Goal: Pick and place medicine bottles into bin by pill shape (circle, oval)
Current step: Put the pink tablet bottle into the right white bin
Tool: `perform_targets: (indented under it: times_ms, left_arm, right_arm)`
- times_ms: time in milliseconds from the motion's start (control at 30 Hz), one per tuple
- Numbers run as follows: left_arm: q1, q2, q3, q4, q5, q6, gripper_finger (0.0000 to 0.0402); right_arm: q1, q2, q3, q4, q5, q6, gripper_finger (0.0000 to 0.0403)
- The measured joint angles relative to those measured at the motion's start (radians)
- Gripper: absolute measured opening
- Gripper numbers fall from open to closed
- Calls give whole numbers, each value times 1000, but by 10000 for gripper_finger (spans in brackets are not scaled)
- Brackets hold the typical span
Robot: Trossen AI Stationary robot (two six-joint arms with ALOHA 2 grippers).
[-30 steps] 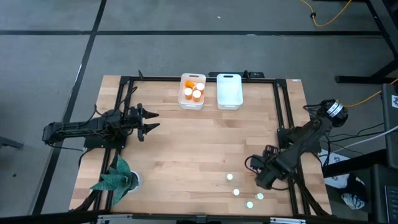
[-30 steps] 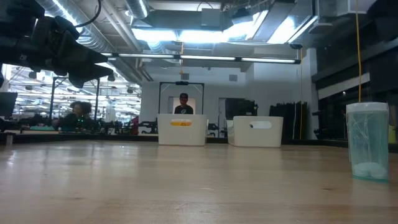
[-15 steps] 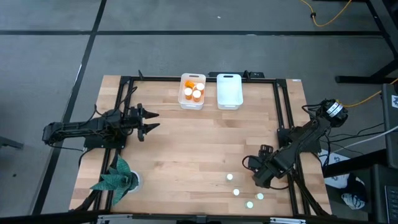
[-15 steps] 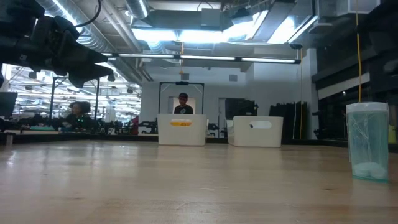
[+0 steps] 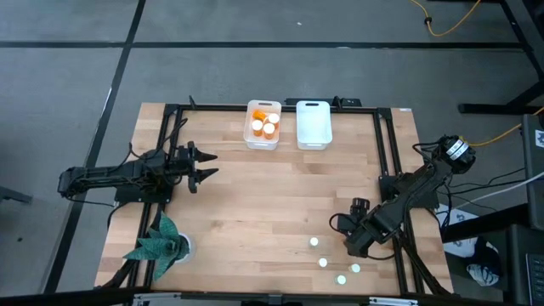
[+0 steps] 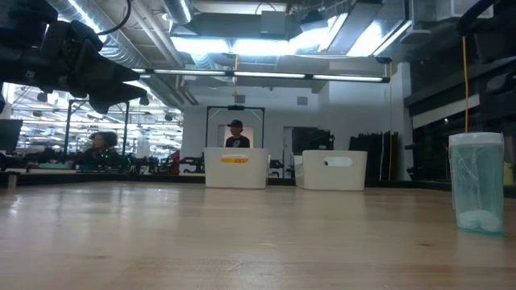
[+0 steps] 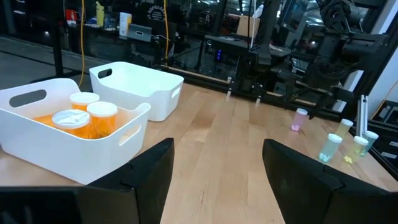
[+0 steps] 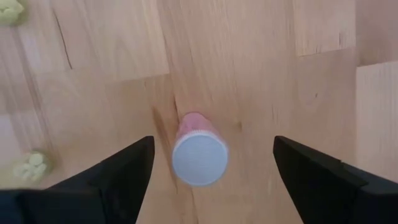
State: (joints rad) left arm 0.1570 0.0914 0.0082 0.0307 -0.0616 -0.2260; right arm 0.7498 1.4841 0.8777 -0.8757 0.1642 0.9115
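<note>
Overhead, wooden table [image 5: 255, 195]: right gripper [image 5: 348, 228] open above small bottles [image 5: 314, 242]; left gripper [image 5: 206, 166] open, waiting near the left edge. Left wrist: orange bottles [image 7: 102, 115] inside the white bin [image 7: 134, 127]. Right wrist: open fingers [image 8: 124, 168] straddle a pink bottle [image 8: 198, 152].

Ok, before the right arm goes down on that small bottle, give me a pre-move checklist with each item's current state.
1. Right gripper open: ok.
2. Small bottle between the fingers' line, upright, white cap up: ok.
3. Neighbouring small bottles stand apart from the target: ok.
4. Left gripper parked far from the pick area: ok.
5. Empty bin free to receive: ok; the other bin holds orange bottles.
6. Pill shape inside the target: cannot tell.
</note>
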Motion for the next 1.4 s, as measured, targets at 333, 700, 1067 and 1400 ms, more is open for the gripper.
perform_targets:
  times_ms: [333,700,1067,1400]
  left_arm:
    - [0,0,0,0,0,0,237]
    - [0,0,0,0,0,0,237]
    - [0,0,0,0,0,0,237]
    - [0,0,0,0,0,0,237]
  right_arm:
    - [0,0,0,2,0,-1,246]
    - [0,0,0,2,83,24,114]
    - [-76,-1,72,-66,198,0,122]
    - [-312,-1,287,-277,637,-223,117]
